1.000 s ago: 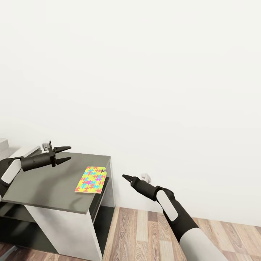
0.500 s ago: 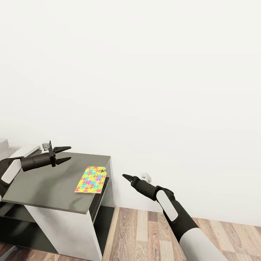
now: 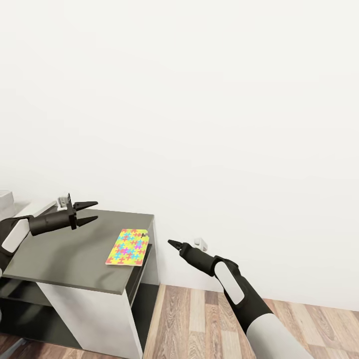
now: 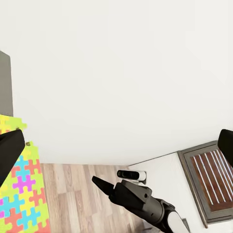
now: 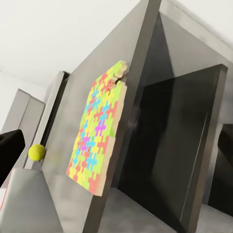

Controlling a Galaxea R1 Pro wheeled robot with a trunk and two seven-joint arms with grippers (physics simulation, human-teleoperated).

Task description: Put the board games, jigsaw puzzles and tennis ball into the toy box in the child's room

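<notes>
White wall and dark grey cabinet top (image 3: 65, 259) are seen from the head: thin jigsaw-patterned flat (image 3: 127, 247) lies at its edge, left gripper (image 3: 88, 212) spread above, right gripper (image 3: 173, 244) also spread open. Right wrist: small yellow-green ball (image 5: 36, 152) beyond. A low, level approach is advised. Scene is unchanged; camera shifted slightly.

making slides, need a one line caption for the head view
Jigsaw puzzle lies at the dark cabinet top's edge, open left gripper above, right gripper beside.
</notes>
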